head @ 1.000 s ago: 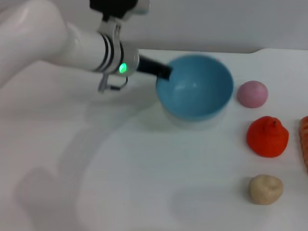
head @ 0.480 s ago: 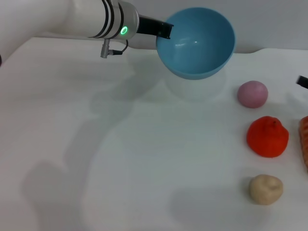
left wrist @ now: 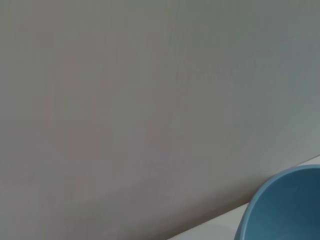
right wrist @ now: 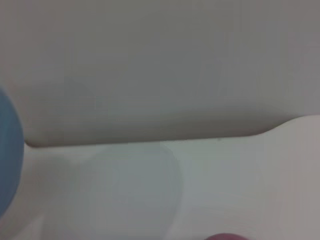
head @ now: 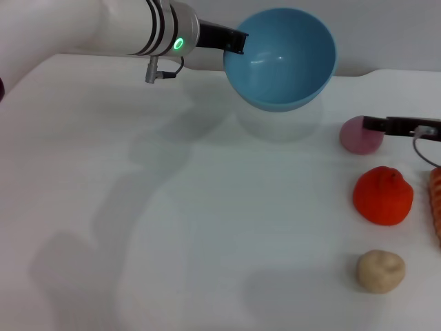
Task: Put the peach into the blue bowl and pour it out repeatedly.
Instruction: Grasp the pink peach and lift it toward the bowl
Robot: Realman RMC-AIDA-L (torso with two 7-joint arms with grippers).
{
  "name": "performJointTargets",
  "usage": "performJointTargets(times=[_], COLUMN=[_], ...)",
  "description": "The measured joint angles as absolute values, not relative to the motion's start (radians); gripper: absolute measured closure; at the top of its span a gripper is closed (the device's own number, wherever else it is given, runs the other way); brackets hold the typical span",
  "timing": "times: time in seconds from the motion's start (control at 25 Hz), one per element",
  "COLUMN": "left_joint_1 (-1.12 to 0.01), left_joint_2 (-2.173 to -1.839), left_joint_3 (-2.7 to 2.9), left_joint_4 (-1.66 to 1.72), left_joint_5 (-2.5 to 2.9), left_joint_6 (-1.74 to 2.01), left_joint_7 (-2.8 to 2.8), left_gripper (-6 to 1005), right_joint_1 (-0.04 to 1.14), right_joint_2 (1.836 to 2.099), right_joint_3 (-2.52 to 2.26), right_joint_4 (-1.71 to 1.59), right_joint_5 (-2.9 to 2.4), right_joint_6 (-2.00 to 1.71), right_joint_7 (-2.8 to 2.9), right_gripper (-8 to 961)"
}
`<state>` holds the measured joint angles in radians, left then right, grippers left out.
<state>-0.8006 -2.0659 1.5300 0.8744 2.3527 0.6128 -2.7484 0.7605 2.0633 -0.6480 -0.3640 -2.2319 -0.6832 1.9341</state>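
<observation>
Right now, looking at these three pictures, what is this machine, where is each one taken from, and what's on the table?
It's a two-armed robot. The wide picture comes from a camera on its head, looking down at a white table; the other two come from cameras on its wrists. The left claw grips the rim of the empty blue bowl, holding it above the table. The right claw reaches in from the side to the pink peach; whether it is open is unclear. Nearby lie a red-orange fruit and a beige lump. The wrist pictures show mostly wall, plus slivers of bowl and peach.
</observation>
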Motion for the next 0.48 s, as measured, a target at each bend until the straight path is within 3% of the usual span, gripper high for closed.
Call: performJointTargets(times=[0.48], left_joint_1=[-0.799], left_joint_2=[-2.069], left_joint_3=[1.565], left_joint_4=[0.859], left_joint_5=[2.343], left_joint_6=[0.576], left_joint_7=[-2.749], left_gripper=[1001], right_joint_1=[0.802], right_joint_2=[2.081], right_joint_3=[-0.758], right_joint_4=[-0.267], right_joint_5=[-2.224], right_joint_6=[-0.488], right_joint_7=[1.922], right_gripper=[459])
